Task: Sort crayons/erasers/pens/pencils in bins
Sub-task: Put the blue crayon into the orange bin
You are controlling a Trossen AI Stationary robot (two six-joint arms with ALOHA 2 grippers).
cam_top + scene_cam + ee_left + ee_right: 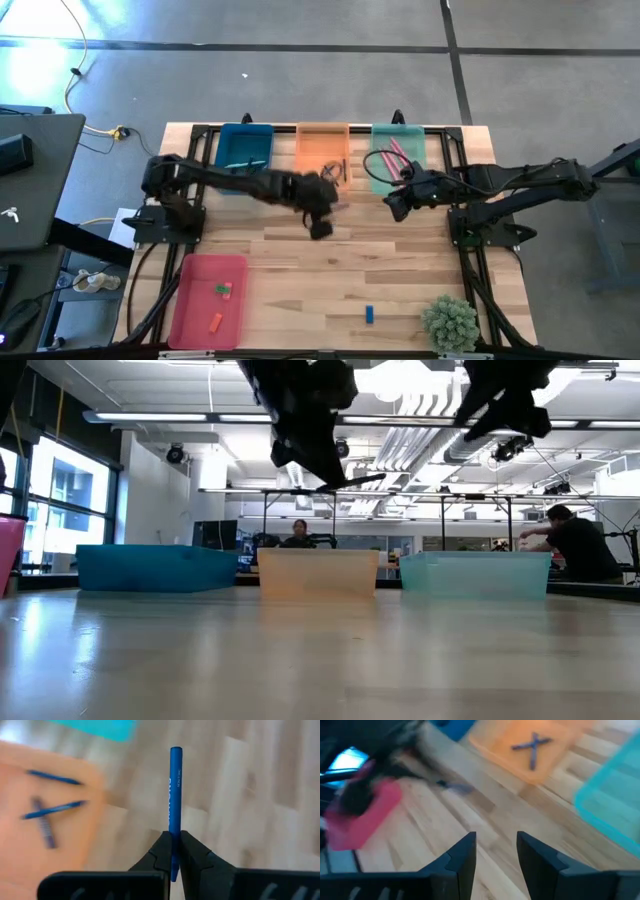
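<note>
My left tool [172, 851] was clenched on a blue pen [174, 795] beside the orange bin [322, 150]; next, I judged, carry over and drop. Right tool [496, 851] hung released.

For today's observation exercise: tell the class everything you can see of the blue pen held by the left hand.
The blue pen is a slim, straight, dark blue stick, seemingly plastic, with small pale lettering along its barrel. The left hand is shut on its lower end, the two dark fingers pinching it from both sides, so most of its length sticks out past them. It is carried above the wooden table, just short of the orange bin, touching nothing else.
</note>
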